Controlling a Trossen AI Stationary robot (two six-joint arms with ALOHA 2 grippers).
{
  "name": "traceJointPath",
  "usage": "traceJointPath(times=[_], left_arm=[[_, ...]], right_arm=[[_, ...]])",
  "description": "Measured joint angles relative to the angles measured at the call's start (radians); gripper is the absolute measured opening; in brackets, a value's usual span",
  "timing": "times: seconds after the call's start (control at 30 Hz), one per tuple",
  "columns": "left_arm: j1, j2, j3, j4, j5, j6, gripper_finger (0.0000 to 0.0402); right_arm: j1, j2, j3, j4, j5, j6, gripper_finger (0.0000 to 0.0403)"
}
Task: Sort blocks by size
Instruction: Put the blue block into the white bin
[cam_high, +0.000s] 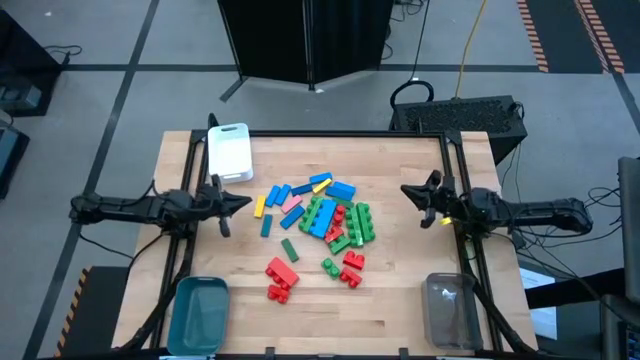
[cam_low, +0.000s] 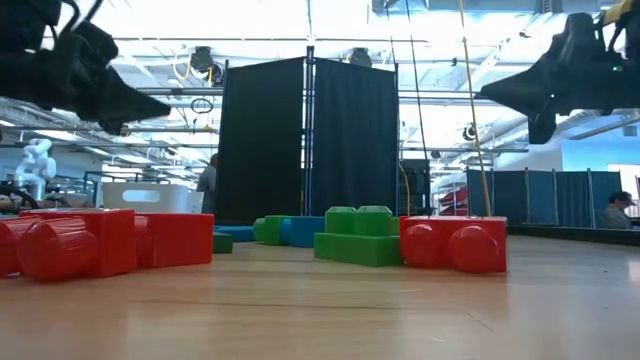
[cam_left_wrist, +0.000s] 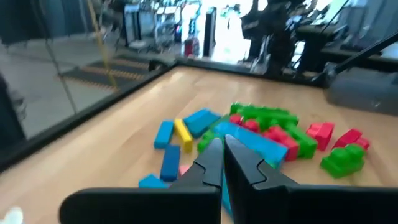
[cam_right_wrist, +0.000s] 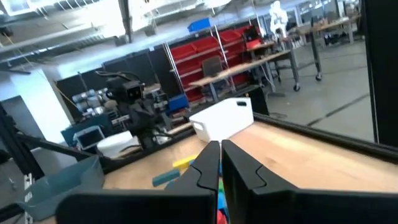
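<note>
1. Many blocks (cam_high: 318, 215) lay in a loose heap mid-counter (cam_high: 400, 310), between the two arms: blue, yellow and pink thin bars on the left arm's side, chunkier green and red bricks on the right arm's side, with a few red (cam_high: 281, 279) and green ones strayed toward the near edge.
2. Left tool (cam_high: 243, 203) hovered above the counter just left of the heap, fingers pressed together, nothing held. Right tool (cam_high: 407, 190) hovered right of the heap, well clear of it, fingers also together and empty.
3. White bin (cam_high: 229, 150) sat at the far left corner, teal bin (cam_high: 199, 312) near left, clear bin (cam_high: 449, 309) near right. No blocks showed in any of them.
4. Handling guess: hard plastic, light, rigid, not fragile. Smooth sides likely slippery, and light pieces would skate if nudged.
5. Grip guess: pinch across the flat long sides, not the studs. Thin bars sat low, so the fingers would need to come right down to the wood.
6. Start with outliers; the packed green and red cluster (cam_high: 348, 222) left little finger room.
</note>
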Motion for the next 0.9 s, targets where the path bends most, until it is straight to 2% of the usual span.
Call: traceJointPath(times=[0.17, 0.4, 0.63, 0.8, 0.9], left_arm=[[0.000, 0.098, 0.000, 0.047, -0.023, -0.083, 0.0050], [0.009, 0.237, 0.002, 0.120, -0.091, -0.221, 0.0104], [0.035, 0.354, 0.002, 0.178, -0.092, -0.266, 0.0109], [0.035, 0.397, 0.002, 0.236, -0.091, -0.214, 0.0109], [0.035, 0.406, 0.002, 0.254, -0.091, -0.210, 0.0109]], right_arm=[[0.000, 0.132, 0.000, 0.114, 0.028, -0.009, 0.0036], [-0.002, 0.296, 0.000, 0.280, 0.087, 0.006, 0.0102], [-0.002, 0.440, 0.000, 0.368, 0.108, -0.074, 0.0164], [-0.002, 0.498, 0.000, 0.369, 0.102, -0.056, 0.0180], [0.003, 0.518, 0.000, 0.354, 0.030, -0.036, 0.0180]])
